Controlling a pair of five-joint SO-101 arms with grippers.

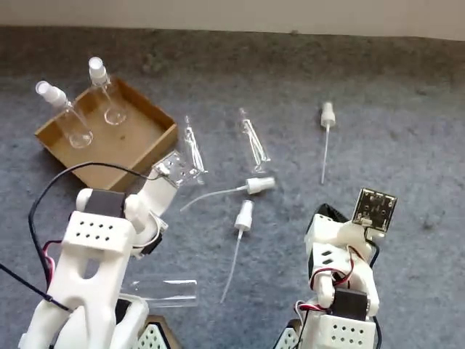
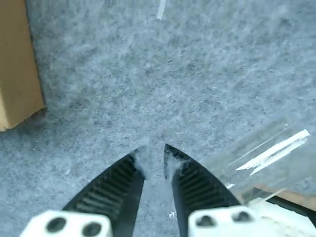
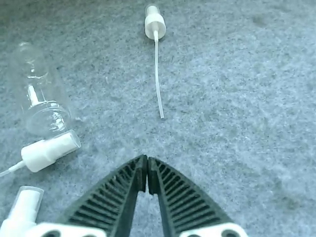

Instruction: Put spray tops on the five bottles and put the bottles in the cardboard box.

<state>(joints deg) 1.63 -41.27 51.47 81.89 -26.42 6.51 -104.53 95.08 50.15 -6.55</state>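
Left wrist view, item one: my left end effector [image 2: 154,157], jaws narrowly apart and holding nothing, low over the grey surface [image 2: 207,74]. The nearest bottle [image 2: 261,158], capless, lay just beside one jaw, and the cardboard box [image 2: 17,64] stood off to the other side. Item two: right end effector [image 3: 147,174], jaws together, empty.

Judgement: three cappings were left. I reckoned one end effector should pin a bottle near its neck. The other should grip a top by its head and line the tube up with the bottle's axis before pushing in.

Outward, by the high view: second bottle [image 1: 253,136], capless, on its side, long axis running away from the arms, neck at the far end. Third bottle [image 1: 163,289] lay crosswise by the left arm's base; open end not told. Far top [image 1: 328,116] and near top [image 1: 243,216]: heads far, tubes trailing back toward the arms. Middle top [image 1: 260,185]: tube pointing toward the left arm. Two capped bottles [image 1: 69,116] stood in the box.
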